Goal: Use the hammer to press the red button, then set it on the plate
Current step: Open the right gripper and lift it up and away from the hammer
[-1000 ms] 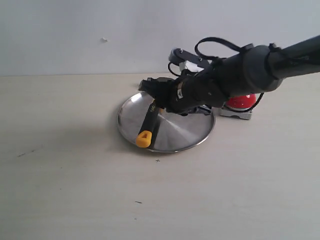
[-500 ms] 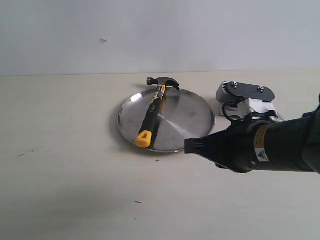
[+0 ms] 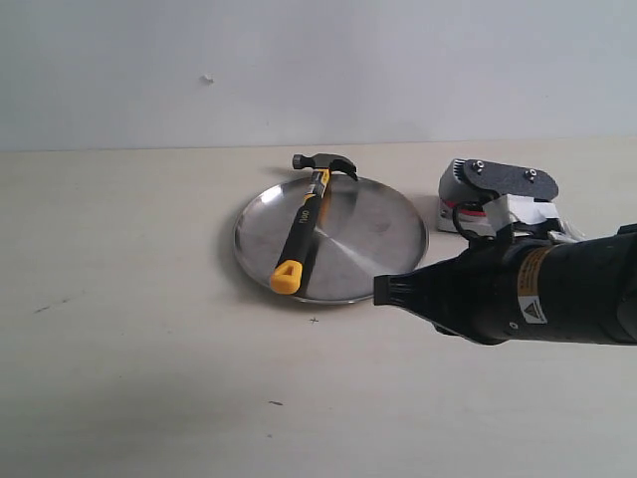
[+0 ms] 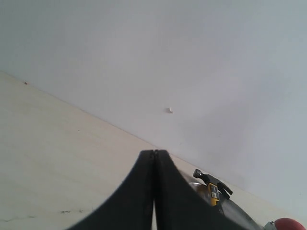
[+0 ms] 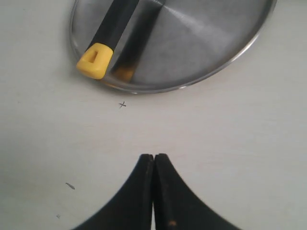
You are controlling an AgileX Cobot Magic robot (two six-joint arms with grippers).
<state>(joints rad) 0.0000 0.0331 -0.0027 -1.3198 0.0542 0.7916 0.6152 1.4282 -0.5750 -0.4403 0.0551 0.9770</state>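
Where the plate (image 3: 383, 237) sits, the hammer (image 3: 304, 221) lies across it.

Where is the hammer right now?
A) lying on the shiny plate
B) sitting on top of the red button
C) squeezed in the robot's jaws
A: the hammer lies across the plate, with its yellow end at the near rim and nothing gripping it.
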